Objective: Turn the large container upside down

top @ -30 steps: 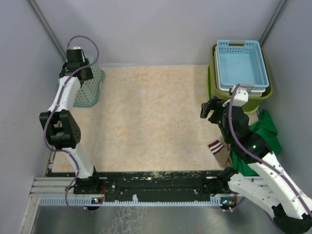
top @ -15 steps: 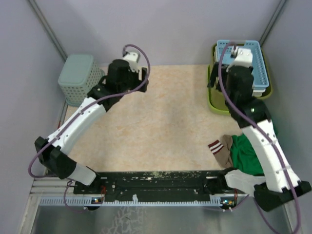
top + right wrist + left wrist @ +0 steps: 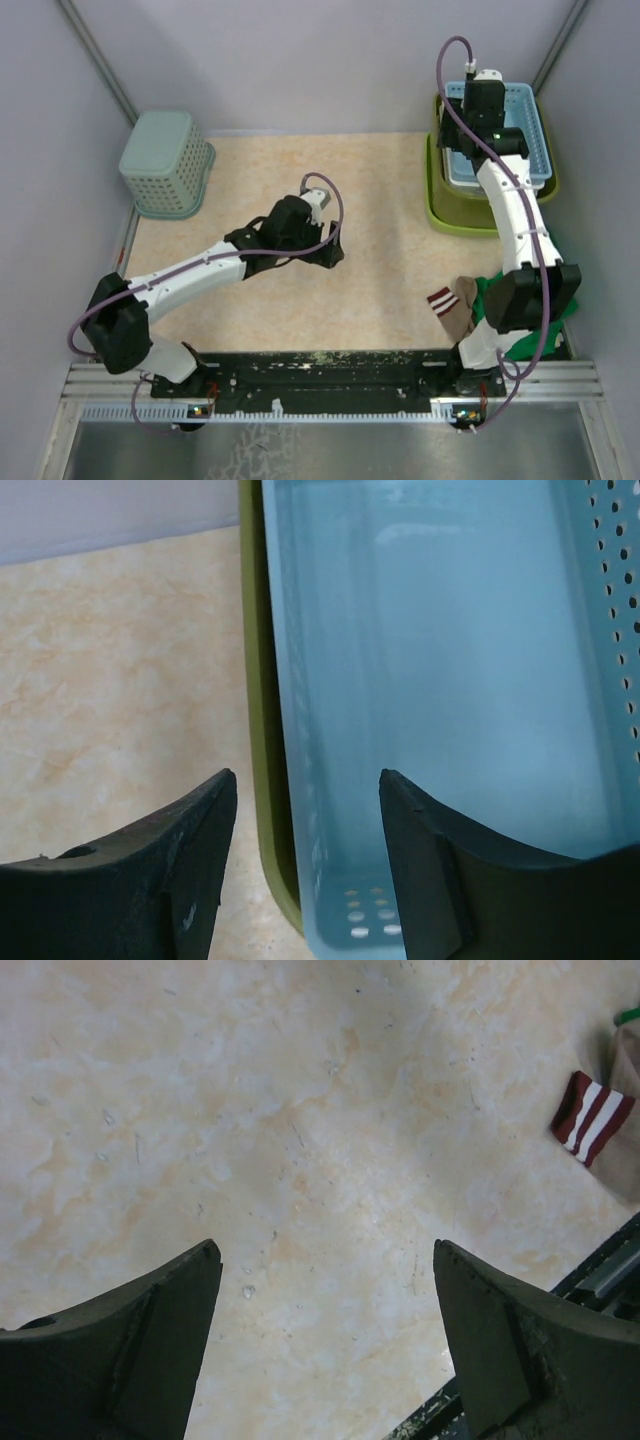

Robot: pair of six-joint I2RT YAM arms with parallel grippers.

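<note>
Robotics lab cell: grey panels (image 3: pixel 320 60) enclose a beige counter (image 3: pixel 380 290); left arm (image 3: pixel 190 275), right arm (image 3: pixel 510 200) mounted on bottom-edge rail (image 3: pixel 330 372).

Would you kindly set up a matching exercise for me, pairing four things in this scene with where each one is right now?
Things:
1. pale green basket
2. blue basket
3. striped sock
4. left gripper

Places:
A. nested in the green tub at the far right
B. open, over bare tabletop near the middle
C. far left corner
D. near right edge, beside a green cloth

Pairs: 1-C, 2-A, 3-D, 4-B
</note>
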